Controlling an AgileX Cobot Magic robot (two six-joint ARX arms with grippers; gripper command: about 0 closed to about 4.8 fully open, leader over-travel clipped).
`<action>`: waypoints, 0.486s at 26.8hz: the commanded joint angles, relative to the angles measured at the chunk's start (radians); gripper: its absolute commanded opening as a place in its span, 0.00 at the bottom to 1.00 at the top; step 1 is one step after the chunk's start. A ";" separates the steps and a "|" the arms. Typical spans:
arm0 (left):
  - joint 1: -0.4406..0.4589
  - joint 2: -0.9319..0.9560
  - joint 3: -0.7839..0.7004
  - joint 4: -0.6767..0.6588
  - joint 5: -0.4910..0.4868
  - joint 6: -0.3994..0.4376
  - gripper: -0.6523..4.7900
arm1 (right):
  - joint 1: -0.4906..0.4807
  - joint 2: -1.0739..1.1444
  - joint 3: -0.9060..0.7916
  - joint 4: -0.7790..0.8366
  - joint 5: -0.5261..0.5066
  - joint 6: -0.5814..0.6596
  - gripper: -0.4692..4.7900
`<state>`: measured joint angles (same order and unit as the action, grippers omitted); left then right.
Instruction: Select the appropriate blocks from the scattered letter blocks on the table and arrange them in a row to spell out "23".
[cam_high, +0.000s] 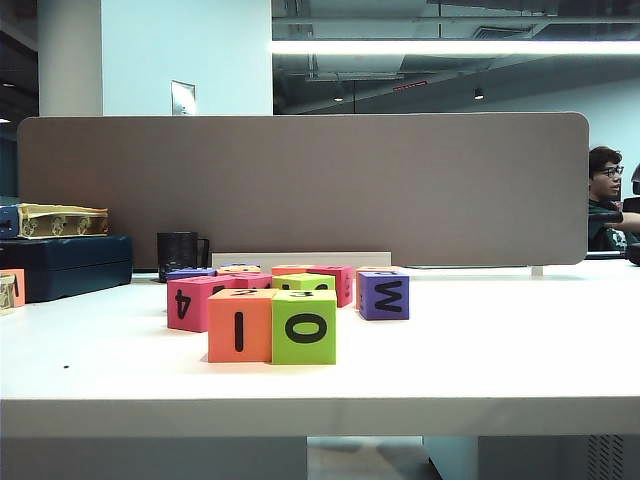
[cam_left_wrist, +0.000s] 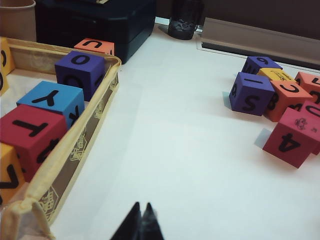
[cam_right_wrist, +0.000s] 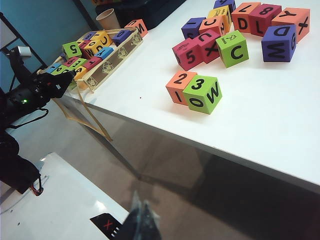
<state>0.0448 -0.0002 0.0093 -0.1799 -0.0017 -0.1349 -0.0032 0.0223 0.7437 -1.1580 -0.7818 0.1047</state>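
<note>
Looking across the white table (cam_high: 480, 350) from the exterior camera, I see the orange cube (cam_high: 240, 325) and the lime-green cube (cam_high: 304, 326) standing side by side and touching near the front edge, orange on the left with a black "I" facing me, green on the right with a black "O". From the right wrist camera, their top faces read "2" on the orange cube (cam_right_wrist: 180, 86) and "3" on the lime-green cube (cam_right_wrist: 203, 93), forming a row.

Behind the pair sit the rest of the scattered blocks: a pink cube (cam_high: 190, 302) showing "4" just behind the orange one, and a purple cube (cam_high: 384, 294) marked "M" off to the right, apart from the pair. More cubes cluster between them, partly hidden.

My left gripper (cam_left_wrist: 141, 223) hovers over bare tabletop, its fingers clenched together on nothing, between the yellow-rimmed tray (cam_left_wrist: 75, 150) of spare blocks and the scattered cluster. My right gripper (cam_right_wrist: 142, 222) hangs off the table's front edge, above the floor, well clear of the cubes; its fingers look closed and empty, though the tips are blurred.

No arm shows in the exterior view. A black cup (cam_high: 180, 254) stands at the back near the grey partition (cam_high: 300, 190).
</note>
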 joint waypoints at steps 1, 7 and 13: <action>-0.001 0.000 0.001 -0.006 0.005 -0.003 0.11 | -0.001 -0.007 0.003 0.010 -0.003 0.000 0.09; -0.001 0.000 0.001 -0.006 0.005 -0.003 0.11 | -0.002 -0.007 0.000 0.208 0.006 -0.029 0.09; -0.001 0.000 0.001 -0.006 0.005 -0.003 0.11 | -0.002 -0.007 -0.034 0.513 0.018 -0.109 0.09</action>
<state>0.0448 -0.0006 0.0093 -0.1799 -0.0017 -0.1349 -0.0036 0.0223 0.7181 -0.7132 -0.7780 0.0231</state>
